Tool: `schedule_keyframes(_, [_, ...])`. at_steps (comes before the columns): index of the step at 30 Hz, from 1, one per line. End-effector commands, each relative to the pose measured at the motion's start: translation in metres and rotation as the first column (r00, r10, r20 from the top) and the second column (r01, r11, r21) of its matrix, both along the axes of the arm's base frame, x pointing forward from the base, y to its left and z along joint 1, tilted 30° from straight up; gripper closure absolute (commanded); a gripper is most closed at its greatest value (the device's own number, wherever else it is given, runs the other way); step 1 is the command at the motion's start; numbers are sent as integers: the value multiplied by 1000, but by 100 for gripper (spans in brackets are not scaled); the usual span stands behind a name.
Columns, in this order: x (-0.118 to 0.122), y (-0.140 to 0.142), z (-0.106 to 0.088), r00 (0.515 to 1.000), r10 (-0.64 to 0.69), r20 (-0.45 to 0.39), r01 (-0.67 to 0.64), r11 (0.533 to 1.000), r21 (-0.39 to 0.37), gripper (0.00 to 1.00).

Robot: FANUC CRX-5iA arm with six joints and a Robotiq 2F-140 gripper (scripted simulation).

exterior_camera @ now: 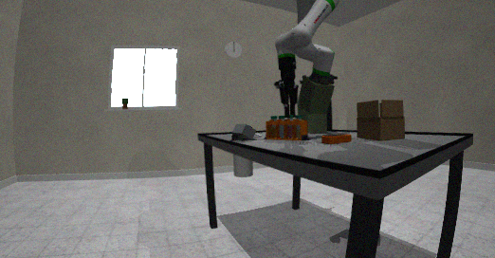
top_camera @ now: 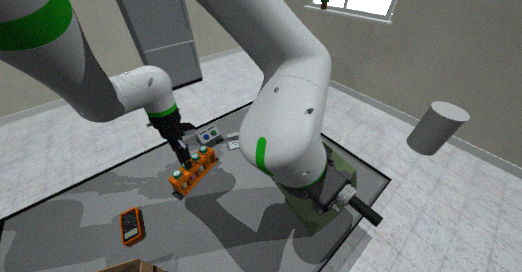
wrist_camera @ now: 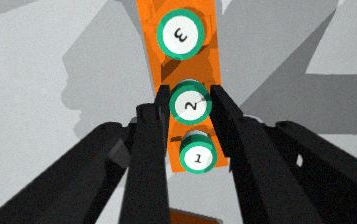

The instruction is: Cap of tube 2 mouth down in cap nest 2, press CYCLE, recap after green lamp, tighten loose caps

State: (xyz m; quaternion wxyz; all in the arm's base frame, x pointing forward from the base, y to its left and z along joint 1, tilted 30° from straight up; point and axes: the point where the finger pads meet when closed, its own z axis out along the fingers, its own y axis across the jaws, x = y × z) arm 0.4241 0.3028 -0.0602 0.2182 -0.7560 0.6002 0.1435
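Step in hand: step 1, unscrewing the cap of tube 2 (wrist_camera: 191, 104); by my reading the grasp is made and the turning is the work now.
Gripper (wrist_camera: 189, 106): hangs straight down over the orange decapping station (top_camera: 192, 174) on the bench (exterior_camera: 379, 161).
Fingers: clamped on the cap of tube 2, one pad against each side of its green rim in the wrist view.
Cap of tube 2: on its tube in the rack, between cap 1 (wrist_camera: 197, 155) and cap 3 (wrist_camera: 179, 34); whether it has risen on its thread I cannot tell.
Neighbours: caps 1 and 3 sit on their tubes, apart from the fingers.
Key housing (top_camera: 208, 134): just beyond the station in the top view, blue and green keys both visible, neither plainly lit.
Cap tray: not made out with certainty in any view.
Next move calls for: turning the wrist to loosen while holding the squeeze, then lifting straight up so the cap leaves its tube without knocking cap 1 or cap 3.
Risk: the pads slipping on the smooth rim.
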Motion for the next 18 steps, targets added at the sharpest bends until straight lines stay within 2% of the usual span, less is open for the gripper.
schedule_keyframes(1, [1, 0, 1, 989, -131, -72, 130, 991, -10, 70])
schedule_keyframes(4, [1, 0, 1, 972, -203, -114, 203, 979, -14, 70])
schedule_keyframes(11, [1, 0, 1, 972, -203, -114, 203, 979, -14, 70])
schedule_keyframes(12, [1, 1, 0, 972, -203, -114, 203, 979, -14, 59])
schedule_keyframes(18, [1, 1, 0, 972, -203, -114, 203, 979, -14, 59])
